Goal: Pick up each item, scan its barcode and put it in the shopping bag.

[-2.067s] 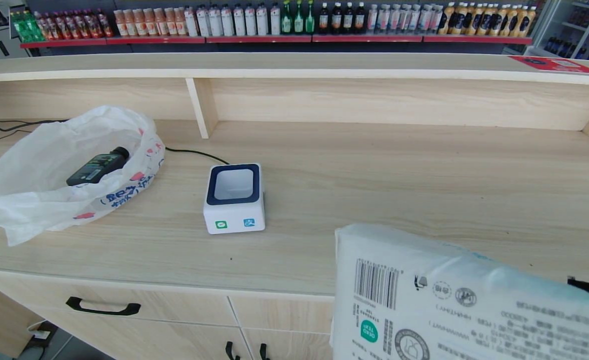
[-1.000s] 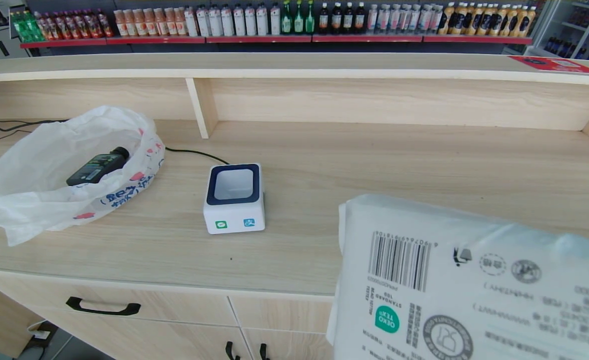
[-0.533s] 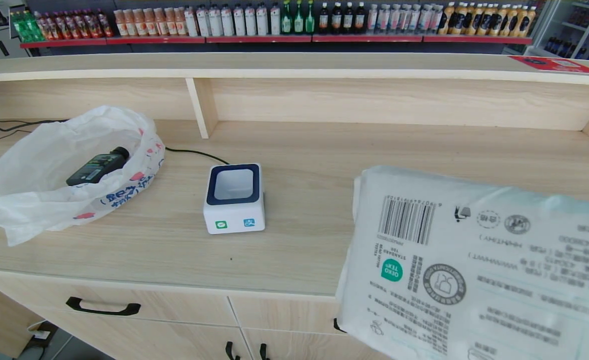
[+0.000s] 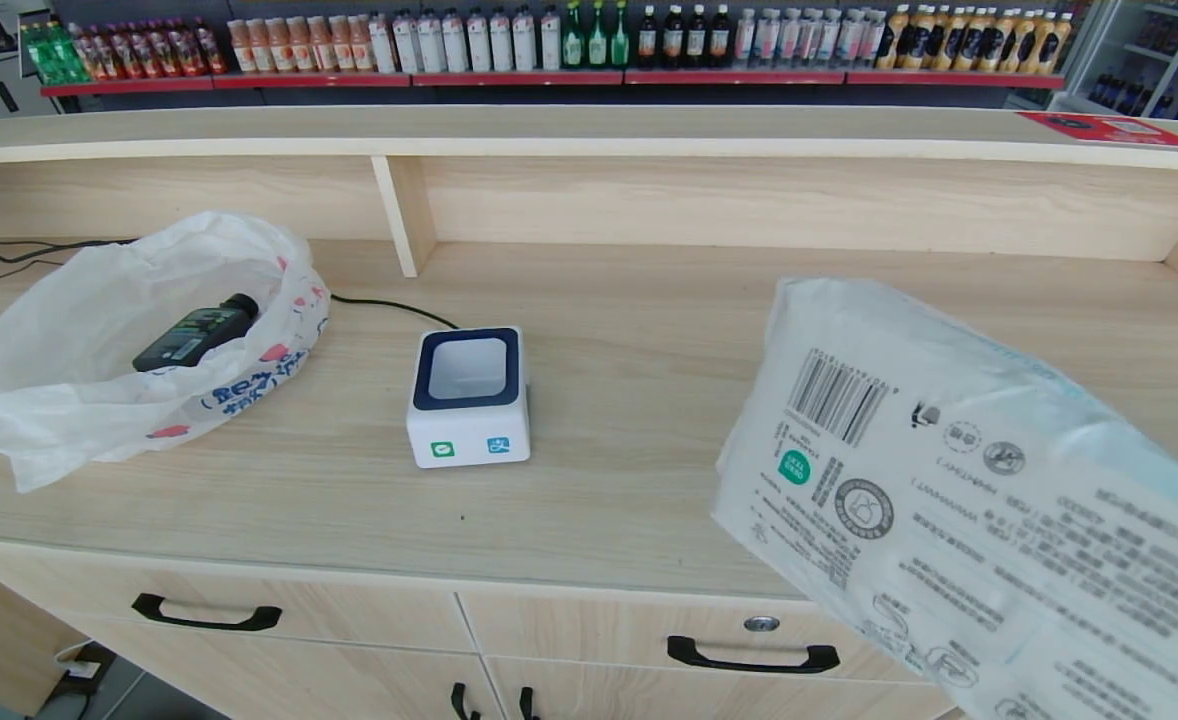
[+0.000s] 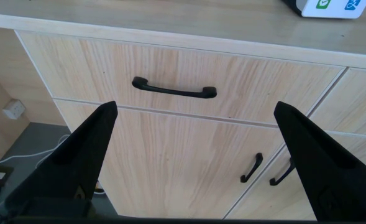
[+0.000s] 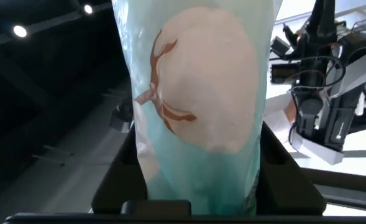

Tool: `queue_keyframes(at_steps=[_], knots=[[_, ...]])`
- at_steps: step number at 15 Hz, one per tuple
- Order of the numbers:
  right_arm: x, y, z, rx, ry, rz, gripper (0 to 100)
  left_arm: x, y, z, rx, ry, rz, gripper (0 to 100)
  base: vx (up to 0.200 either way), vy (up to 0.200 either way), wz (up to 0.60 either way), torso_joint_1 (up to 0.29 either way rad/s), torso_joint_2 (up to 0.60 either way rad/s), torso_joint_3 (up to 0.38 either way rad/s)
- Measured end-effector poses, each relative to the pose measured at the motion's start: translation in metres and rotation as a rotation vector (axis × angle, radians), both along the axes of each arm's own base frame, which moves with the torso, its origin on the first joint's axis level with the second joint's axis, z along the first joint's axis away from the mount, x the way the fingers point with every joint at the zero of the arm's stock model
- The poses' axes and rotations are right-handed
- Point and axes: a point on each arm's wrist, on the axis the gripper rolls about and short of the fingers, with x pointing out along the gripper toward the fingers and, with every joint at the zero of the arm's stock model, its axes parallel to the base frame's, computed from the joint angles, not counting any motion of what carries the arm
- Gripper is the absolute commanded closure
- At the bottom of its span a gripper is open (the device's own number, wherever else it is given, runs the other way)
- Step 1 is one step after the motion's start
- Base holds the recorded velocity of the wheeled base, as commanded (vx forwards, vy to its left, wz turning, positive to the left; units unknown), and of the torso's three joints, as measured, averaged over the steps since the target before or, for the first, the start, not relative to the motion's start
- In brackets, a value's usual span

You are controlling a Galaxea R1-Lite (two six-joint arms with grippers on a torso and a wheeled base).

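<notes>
left gripper (image 5: 195,112): fingers spread wide | right gripper (image 6: 201,174): fingers clamped on pack (image 6: 195,93), aimed upward

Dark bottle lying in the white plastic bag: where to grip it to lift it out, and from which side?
Probably mid-body of the dark bottle, from above. It lies on its side, cap toward the far right, in the open-topped white plastic bag. Close across its narrow width, since the bag walls block a sideways approach.

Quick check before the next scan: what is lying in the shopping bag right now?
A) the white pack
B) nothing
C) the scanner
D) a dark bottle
D: a dark bottle lies inside the open shopping bag, while the white pack is up in the air to the right of the scanner.
</notes>
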Motion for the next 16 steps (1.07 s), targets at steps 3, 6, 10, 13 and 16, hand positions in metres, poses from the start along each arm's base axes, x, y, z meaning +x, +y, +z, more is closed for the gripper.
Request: queue_keyframes(at_steps=[3, 6, 10, 13, 16], knots=[[0.004, 0.000, -0.006, -0.058, -0.217, -0.091, 100, 0.000, 0.000, 0.000, 0.000, 0.000, 0.000, 0, 0.000, 0.000, 0.00, 0.000, 0.00, 0.000], [0.019, -0.001, -0.017, -0.122, -0.309, -0.285, 100, 0.000, 0.000, 0.000, 0.000, 0.000, 0.000, 0, 0.000, 0.000, 0.00, 0.000, 0.00, 0.000], [0.032, 0.002, -0.024, -0.202, -0.433, -0.400, 100, 0.000, 0.000, 0.000, 0.000, 0.000, 0.000, 0, 0.000, 0.000, 0.00, 0.000, 0.00, 0.000], [0.035, 0.003, -0.025, -0.223, -0.483, -0.416, 100, 0.000, 0.000, 0.000, 0.000, 0.000, 0.000, 0, 0.000, 0.000, 0.00, 0.000, 0.00, 0.000], [0.038, 0.003, -0.025, -0.269, -0.578, -0.526, 100, 0.000, 0.000, 0.000, 0.000, 0.000, 0.000, 0, 0.000, 0.000, 0.00, 0.000, 0.00, 0.000]])
